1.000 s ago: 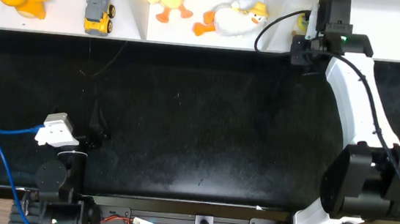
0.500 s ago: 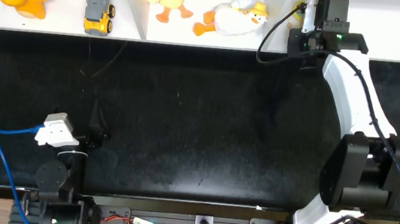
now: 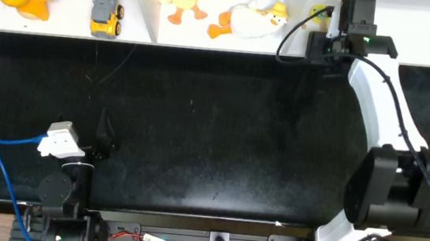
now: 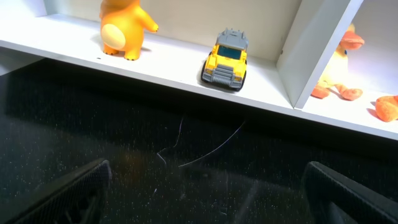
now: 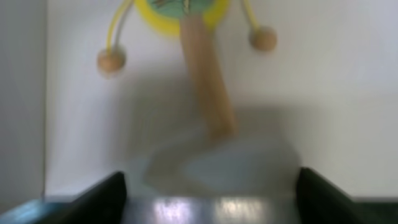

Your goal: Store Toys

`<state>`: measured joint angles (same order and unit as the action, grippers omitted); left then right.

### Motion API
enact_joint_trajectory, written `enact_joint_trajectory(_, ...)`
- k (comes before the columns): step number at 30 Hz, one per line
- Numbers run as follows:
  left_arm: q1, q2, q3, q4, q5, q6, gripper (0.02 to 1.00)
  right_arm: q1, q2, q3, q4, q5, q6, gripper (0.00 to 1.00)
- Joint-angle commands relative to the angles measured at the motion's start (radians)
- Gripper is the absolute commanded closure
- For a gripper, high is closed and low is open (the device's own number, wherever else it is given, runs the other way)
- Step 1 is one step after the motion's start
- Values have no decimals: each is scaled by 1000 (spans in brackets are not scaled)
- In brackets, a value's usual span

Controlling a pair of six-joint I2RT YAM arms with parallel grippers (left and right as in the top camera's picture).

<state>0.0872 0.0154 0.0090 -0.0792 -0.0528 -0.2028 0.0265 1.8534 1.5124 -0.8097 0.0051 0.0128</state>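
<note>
With right gripper [image 5: 211, 186] spread empty just short of the yellow wooden-handled rattle drum [image 5: 200, 74] on the white shelf [image 5: 348, 93], could snag and drag it off when backing out.

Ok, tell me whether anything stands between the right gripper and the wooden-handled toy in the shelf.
Nothing visible does. The right gripper, open, faces the wooden-handled toy, which lies in the shelf compartment. Just bare white floor lies between them.
</note>
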Motion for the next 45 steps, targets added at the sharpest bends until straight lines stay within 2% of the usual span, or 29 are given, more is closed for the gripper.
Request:
enact_joint_trajectory(1,7,-11,-1,-3,10,15,20,-1,-116,23,-94,-5,107,5)
enact_joint_trajectory(4,7,-11,-1,-3,10,15,20,-1,-187,23,-217,-5,205,3)
enact_joint_trajectory(6,7,-11,-1,-3,10,15,20,-1,-232,23,-309,8,310,5)
enact_joint_trajectory(10,7,-11,-1,-3,10,15,23,-3,-312,23,-502,72,557,3)
enact_joint_trajectory(15,7,-11,-1,-3,10,15,23,-60,-395,21,-684,188,758,5)
enact_joint_trajectory(17,7,-11,-1,-3,10,15,23,-115,-424,21,-731,206,793,3)
enact_joint_trajectory(23,7,-11,-1,-3,10,15,20,-369,-484,20,-740,226,783,5)
enact_joint_trajectory(26,7,-11,-1,-3,10,15,20,-486,-484,-1,-673,219,692,3)
enact_joint_trajectory(30,7,-11,-1,-3,10,15,23,-601,-484,-80,-563,215,679,1)
enact_joint_trajectory(38,7,-11,-1,-3,10,15,20,-720,-483,-350,-288,163,675,3)
enact_joint_trajectory(45,7,-11,-1,-3,10,15,20,-750,-475,-521,-68,142,607,3)
